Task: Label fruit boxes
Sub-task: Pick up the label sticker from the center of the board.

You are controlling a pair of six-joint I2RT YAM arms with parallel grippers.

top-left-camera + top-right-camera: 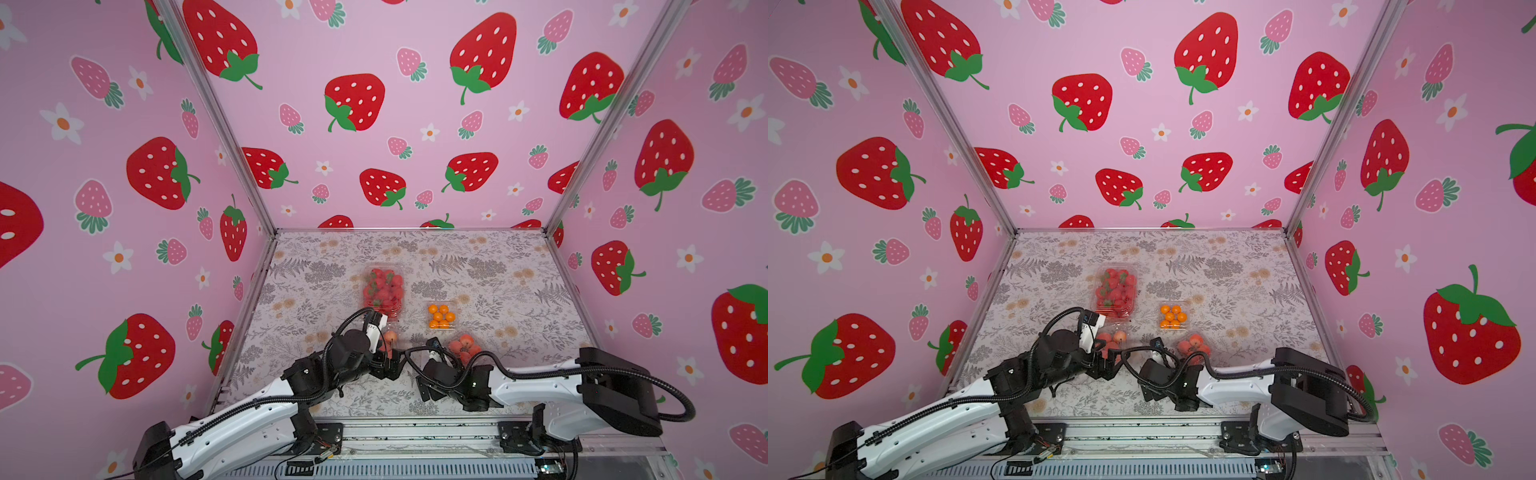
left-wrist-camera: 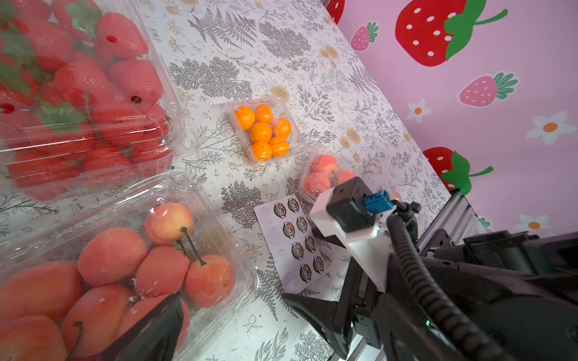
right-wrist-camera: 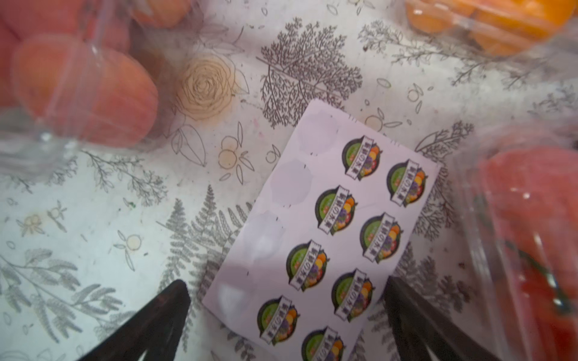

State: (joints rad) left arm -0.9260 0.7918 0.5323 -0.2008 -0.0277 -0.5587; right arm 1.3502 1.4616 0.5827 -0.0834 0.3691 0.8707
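Top views, both: four punnets on the desk. The strawberry punnet sits about mid-desk. The orange punnet is near it toward the right edge, not touching. The large peach punnet is just on the near-edge side of the strawberries, half hidden under the left arm. The small peach punnet is on the near-edge side of the oranges. The left gripper hangs at the large peach punnet's near end; jaw state unreadable here.

Left wrist: left gripper spread wide, with one finger in frame in front of the large peach punnet; contact unclear. The sticker sheet lies flat between the two peach punnets. The right gripper is spread wide at the sheet.

Right wrist: right gripper fingers are wide apart, either side of the sheet's end, pinching nothing. The sheet shows one column of bare spots and two of stickers.
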